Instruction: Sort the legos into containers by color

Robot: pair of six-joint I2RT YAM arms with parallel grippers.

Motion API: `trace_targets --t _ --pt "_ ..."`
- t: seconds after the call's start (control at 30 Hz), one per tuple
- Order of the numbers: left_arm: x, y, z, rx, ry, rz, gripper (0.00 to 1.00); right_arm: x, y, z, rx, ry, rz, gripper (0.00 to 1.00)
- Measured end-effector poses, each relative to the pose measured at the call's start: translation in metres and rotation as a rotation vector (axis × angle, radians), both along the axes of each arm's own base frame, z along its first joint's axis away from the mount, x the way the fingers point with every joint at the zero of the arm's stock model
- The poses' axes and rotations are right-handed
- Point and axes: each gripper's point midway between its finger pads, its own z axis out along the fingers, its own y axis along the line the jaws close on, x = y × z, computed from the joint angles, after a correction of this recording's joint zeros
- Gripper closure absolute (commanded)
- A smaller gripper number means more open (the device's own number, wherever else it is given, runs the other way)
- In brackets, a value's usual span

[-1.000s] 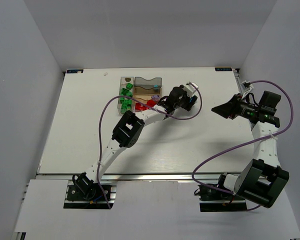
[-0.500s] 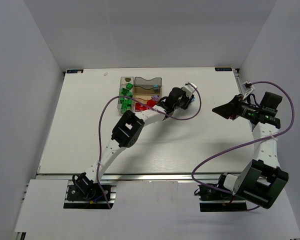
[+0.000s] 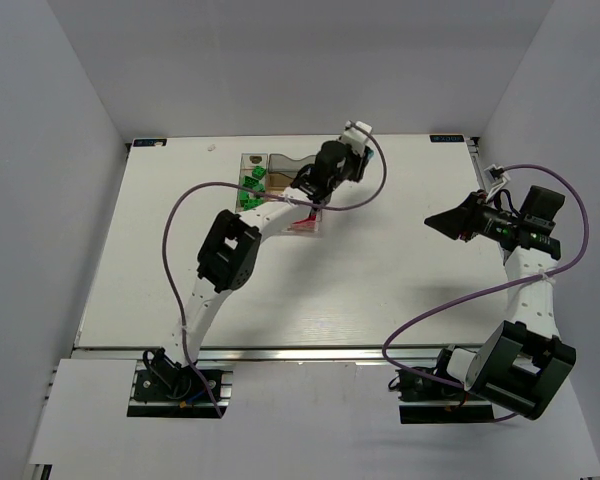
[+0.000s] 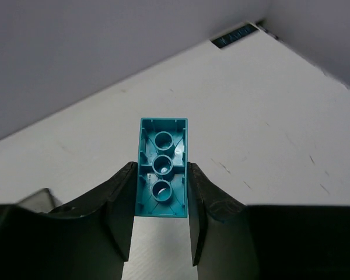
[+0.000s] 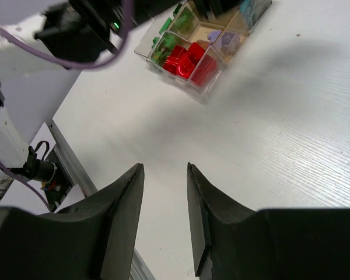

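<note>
white table [image 3: 150, 260] | left pincer [image 4: 161, 178] pinching teal lego [image 4: 163, 137] between its fingers | right pincer [image 5: 164, 175] spread

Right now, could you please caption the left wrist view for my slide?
Left gripper holding a teal lego, hollow underside toward the camera, white table beyond.

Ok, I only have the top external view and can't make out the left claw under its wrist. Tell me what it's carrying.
Observer: The left claw is shut on a teal brick, hollow underside toward the wrist camera.
Operator: Now report the right claw.
Observer: The right claw holds nothing, jaws apart above the table.
Operator: Describe what the arm hides in the tray.
Observer: From the right wrist, lilac bricks lie in a tray compartment beyond the red bricks.
</note>
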Motion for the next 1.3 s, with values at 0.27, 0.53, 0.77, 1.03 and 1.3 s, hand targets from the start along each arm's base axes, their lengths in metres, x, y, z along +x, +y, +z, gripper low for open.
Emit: trace_targets --t 0.27,0.53,0.77,1.03,1.3 --pt "0.048 0.101 0.044 -0.015 -0.015 0.256 0.88 0.0 0.0 0.0 0.002 0.003 -0.001 0.58" --pt "0.071 0.185 -0.006 0.089 0.091 0.407 0.89 0.0 0.0 0.0 0.008 0.01 -0.003 0.58" --pt "0.078 0.202 -0.009 0.097 0.102 0.428 0.89 0.0 0.0 -0.003 0.008 0.008 -0.005 0.58" --pt "0.078 0.207 -0.02 0.103 0.119 0.419 0.89 0.001 0.0 -0.004 0.007 0.01 -0.007 0.58" --pt "0.068 0.218 -0.056 0.148 0.18 0.425 0.89 0.001 0.0 -0.004 0.006 0.01 -0.008 0.58"
